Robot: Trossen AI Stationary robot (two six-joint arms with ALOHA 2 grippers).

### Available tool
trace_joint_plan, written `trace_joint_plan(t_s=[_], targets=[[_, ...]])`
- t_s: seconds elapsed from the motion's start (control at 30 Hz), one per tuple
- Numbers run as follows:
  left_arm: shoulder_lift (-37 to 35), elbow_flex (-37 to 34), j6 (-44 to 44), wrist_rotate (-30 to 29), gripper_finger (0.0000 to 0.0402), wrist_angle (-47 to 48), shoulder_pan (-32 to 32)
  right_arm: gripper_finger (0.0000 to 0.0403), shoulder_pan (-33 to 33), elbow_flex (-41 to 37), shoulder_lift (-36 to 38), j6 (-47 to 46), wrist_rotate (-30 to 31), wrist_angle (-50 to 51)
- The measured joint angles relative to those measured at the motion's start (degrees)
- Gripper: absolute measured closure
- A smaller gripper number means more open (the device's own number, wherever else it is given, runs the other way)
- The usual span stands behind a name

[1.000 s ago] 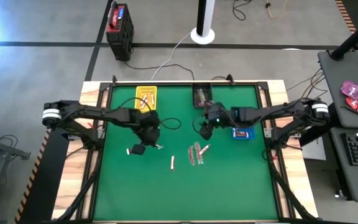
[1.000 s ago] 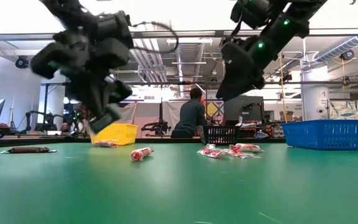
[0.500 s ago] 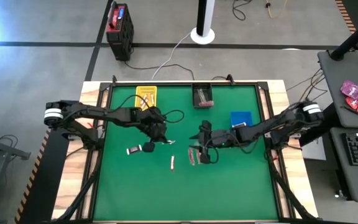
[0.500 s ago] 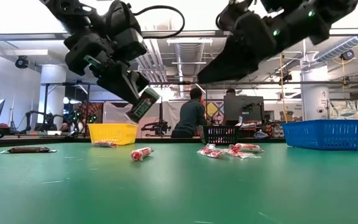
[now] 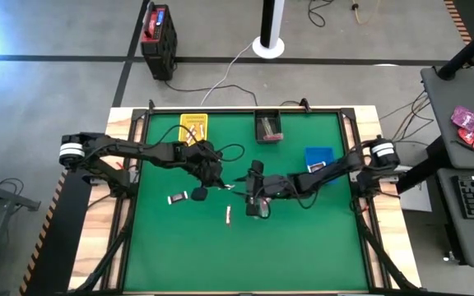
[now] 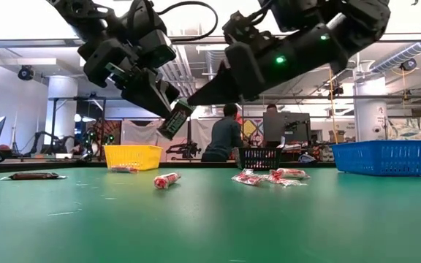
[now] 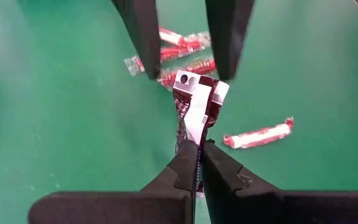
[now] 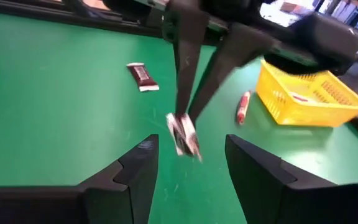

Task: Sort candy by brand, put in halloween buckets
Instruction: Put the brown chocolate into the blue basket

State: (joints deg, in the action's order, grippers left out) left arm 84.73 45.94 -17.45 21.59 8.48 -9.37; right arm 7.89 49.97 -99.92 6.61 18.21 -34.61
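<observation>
Mid-table, the left gripper (image 7: 199, 149) pinches a dark bar (image 7: 194, 109) aloft as the open right gripper (image 8: 188, 152) closes in for a handoff; mistimed release risks dropping it onto the table (image 5: 303, 247).

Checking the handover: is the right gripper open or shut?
Open. The right gripper has its fingers spread, empty, facing the dark brown candy that the shut left gripper holds above the table.
</observation>
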Motion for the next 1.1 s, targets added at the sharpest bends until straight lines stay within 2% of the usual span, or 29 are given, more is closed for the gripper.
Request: trace_joint_plan(t_s=[0.23, 0.5, 0.63, 0.8, 0.87, 0.97, 1.1], targets=[[0.0, 0.0, 0.0, 0.0, 0.0401, -1.0, 0.0, 0.0261, -0.8, 2.8, -1.3, 1.0, -2.1, 4.4], [0.0, 0.0, -0.4, 0.2, 0.0401, -1.5, 0.1, 0.0382, -0.8, 3.3, -1.4, 4.3, -3.3, 4.3], [-0.1, 0.1, -0.1, 0.2, 0.0394, -1.6, 0.1, 0.0392, -0.8, 3.3, -0.3, 3.8, -3.4, 6.3], [-0.1, 0.1, -0.4, -0.2, 0.0342, -0.7, 0.0, 0.0394, -0.9, 3.3, 2.4, 1.3, -3.2, 13.3], [-0.1, 0.1, -0.4, -1.1, 0.0313, -0.9, -0.1, 0.0394, -1.1, 3.3, 4.2, -0.2, -2.9, 17.4], [-0.1, 0.1, 0.4, -6.1, 0.0274, -0.7, -0.1, 0.0394, -1.1, 4.1, 7.6, -3.0, 1.6, 27.5], [-0.2, 0.1, 3.3, -9.7, 0.0240, -0.3, -0.2, 0.0394, -1.4, 8.7, 12.5, -13.6, 14.5, 53.3]])
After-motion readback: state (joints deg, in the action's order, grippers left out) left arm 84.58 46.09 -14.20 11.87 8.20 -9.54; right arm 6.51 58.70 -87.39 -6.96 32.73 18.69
